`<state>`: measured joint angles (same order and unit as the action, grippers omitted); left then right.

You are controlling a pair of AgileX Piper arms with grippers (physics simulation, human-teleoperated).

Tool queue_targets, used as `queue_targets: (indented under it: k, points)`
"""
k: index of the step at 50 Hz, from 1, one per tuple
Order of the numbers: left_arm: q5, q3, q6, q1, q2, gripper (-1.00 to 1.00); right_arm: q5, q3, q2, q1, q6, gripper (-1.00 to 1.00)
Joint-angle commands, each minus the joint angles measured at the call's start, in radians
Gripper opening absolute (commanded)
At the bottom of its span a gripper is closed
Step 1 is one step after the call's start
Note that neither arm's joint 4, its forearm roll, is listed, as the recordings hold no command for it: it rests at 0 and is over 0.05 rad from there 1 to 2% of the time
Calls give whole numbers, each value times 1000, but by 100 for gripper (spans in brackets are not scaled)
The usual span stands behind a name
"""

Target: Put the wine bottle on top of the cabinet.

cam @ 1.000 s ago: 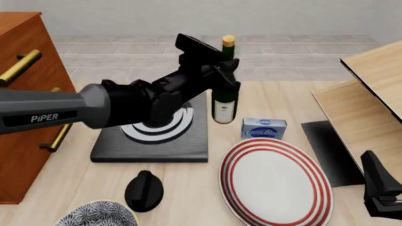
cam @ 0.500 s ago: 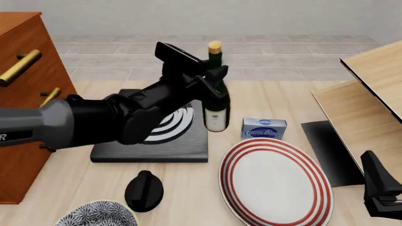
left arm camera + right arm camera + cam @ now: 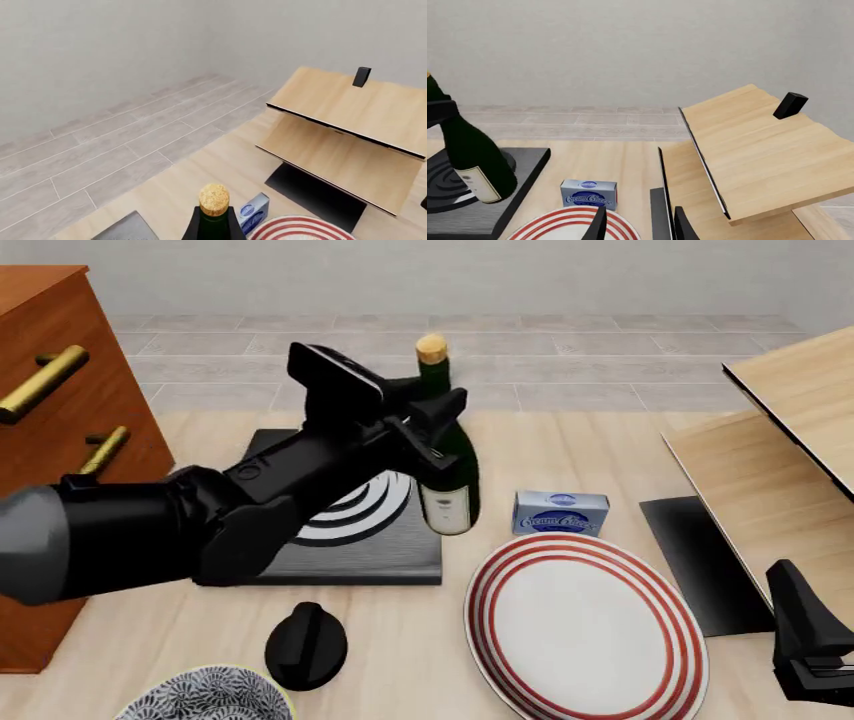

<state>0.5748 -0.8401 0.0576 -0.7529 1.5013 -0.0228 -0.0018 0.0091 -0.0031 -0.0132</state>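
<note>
The wine bottle is dark green with a tan cork and a white label. My left gripper is shut on its upper body and holds it slightly tilted over the right edge of the black board. In the left wrist view only the cork and neck show. The right wrist view shows the bottle at its edge. The reddish-brown cabinet with brass handles stands at the far left, well apart from the bottle. My right gripper rests open and empty at the table's near right; it also shows in the right wrist view.
A black board with white rings lies under the left arm. A blue cream cheese box, a red-striped plate, a black knob and a patterned bowl are nearby. Pale wood panels stand at the right.
My left gripper has carried the bottle leftward and nearer the camera, from the board's far right corner toward the cabinet side. The right arm has not moved.
</note>
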Motion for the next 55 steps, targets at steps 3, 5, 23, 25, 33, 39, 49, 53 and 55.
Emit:
queue_targets:
  k: [3,5,23,25,33,39,49,53,55]
  points:
    - [4,58,-6,-5,-91,-100,0,0,0,0,0,100]
    - [1,71,-12,-1,-112,-100,0,0,0,0,0,100]
    - [-75,119,-21,25,-281,-100,0,0,0,0,0,100]
    - [-80,122,-19,25,-290,-100,0,0,0,0,0,100]
    - [-107,159,-22,39,-354,-100,0,0,0,0,0,100]
    - [-140,166,-27,65,-406,-100,0,0,0,0,0,100]
    - [-189,227,-33,118,-539,-100,0,0,0,0,0,100]
    - [-224,213,-10,113,-555,-100,0,0,0,0,0,100]
    - [-238,202,-2,117,-553,-100,0,0,0,0,0,100]
